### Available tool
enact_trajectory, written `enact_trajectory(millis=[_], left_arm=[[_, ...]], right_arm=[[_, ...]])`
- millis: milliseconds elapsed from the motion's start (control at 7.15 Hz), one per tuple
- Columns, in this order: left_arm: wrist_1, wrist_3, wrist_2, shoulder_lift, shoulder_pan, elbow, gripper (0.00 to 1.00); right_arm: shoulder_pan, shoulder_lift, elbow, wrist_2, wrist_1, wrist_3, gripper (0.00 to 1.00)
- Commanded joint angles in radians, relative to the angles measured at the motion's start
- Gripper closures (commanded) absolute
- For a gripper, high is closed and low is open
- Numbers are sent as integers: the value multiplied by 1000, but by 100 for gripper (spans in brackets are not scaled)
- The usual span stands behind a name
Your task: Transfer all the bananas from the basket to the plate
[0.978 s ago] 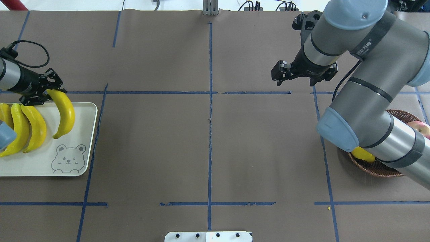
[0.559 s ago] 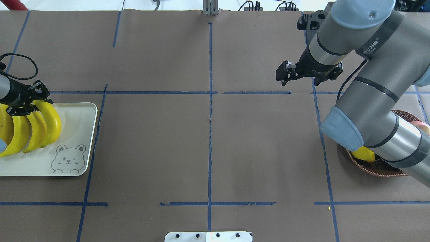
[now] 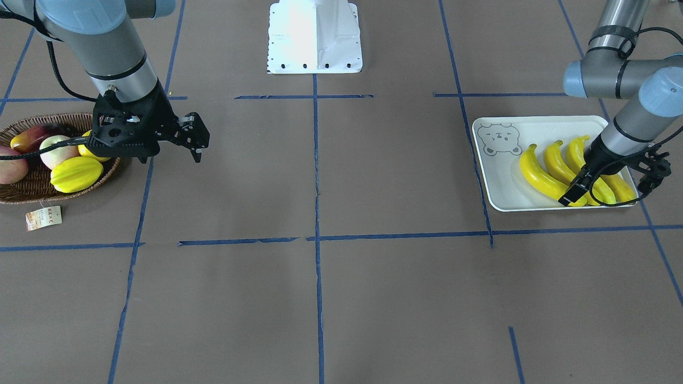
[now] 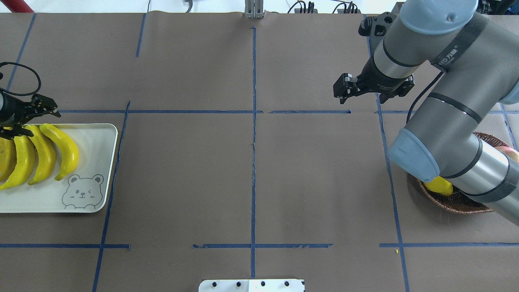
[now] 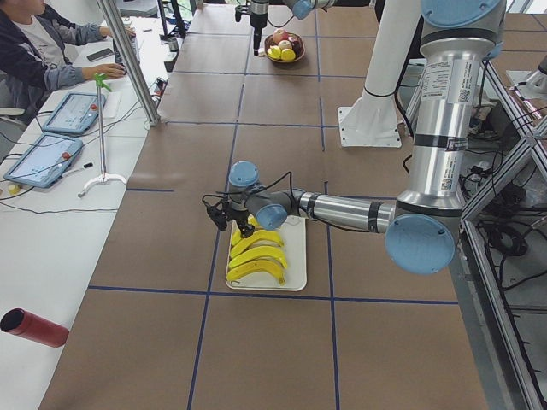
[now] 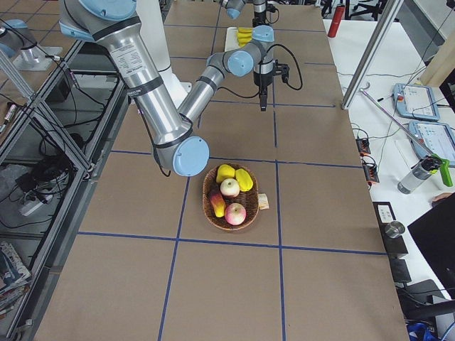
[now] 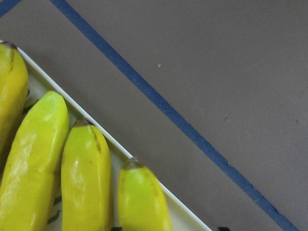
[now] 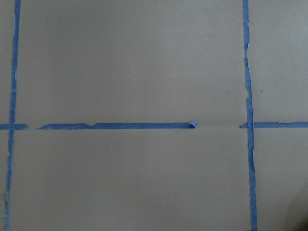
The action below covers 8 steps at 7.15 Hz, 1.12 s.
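Observation:
Four bananas lie side by side on the plate at the table's left end. They also show in the front view and the left wrist view. My left gripper is open and empty over their blossom ends, jaws spread wide in the front view. My right gripper hangs open and empty over bare table, left of the basket. The basket holds no banana that I can see.
The basket holds a lemon, a starfruit and apples; its paper tag lies behind it. My right arm's elbow covers most of the basket from above. Blue tape lines cross the brown table cover.
My left gripper carried the fourth banana left, set it down beside the other three, and let go. My right gripper shifted slightly right, then held still.

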Motion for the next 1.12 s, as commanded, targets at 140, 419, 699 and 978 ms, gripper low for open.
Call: enact_trajectory(millis=[140, 419, 699, 978], left_arm=[[79, 494, -163, 18, -210, -7, 0], [287, 934, -166, 16, -310, -35, 0], [547, 1379, -171, 13, -405, -72, 0], [761, 1598, -171, 5, -479, -72, 0]], right_arm=[[57, -54, 5, 6, -3, -105, 0], [146, -144, 6, 35, -1, -307, 0], [271, -253, 11, 119, 7, -526, 0], [452, -397, 5, 245, 8, -840, 0]])
